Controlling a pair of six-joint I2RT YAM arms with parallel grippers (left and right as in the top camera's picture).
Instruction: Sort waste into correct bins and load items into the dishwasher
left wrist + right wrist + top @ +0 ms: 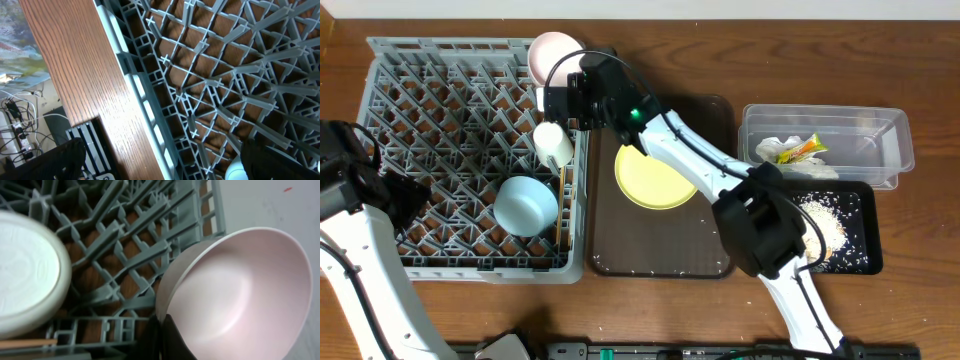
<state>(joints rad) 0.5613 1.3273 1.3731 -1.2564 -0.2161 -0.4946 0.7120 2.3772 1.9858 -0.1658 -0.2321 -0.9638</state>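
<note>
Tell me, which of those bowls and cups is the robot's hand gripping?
The pale pink bowl at the rack's corner: the right hand pinches its rim. The blue bowl and white cup sit untouched.

No text, number, brand or sign is legible in any view.

Overhead: the yellow-green wrapper (801, 150), lying in the clear tub (882, 132), carries coloured print. It is too small to make out as letters.

Right wrist: the round face of the white cup (25, 275) shows faint raised marks. They are too blurred to tell whether they are characters or a maker's stamp.
</note>
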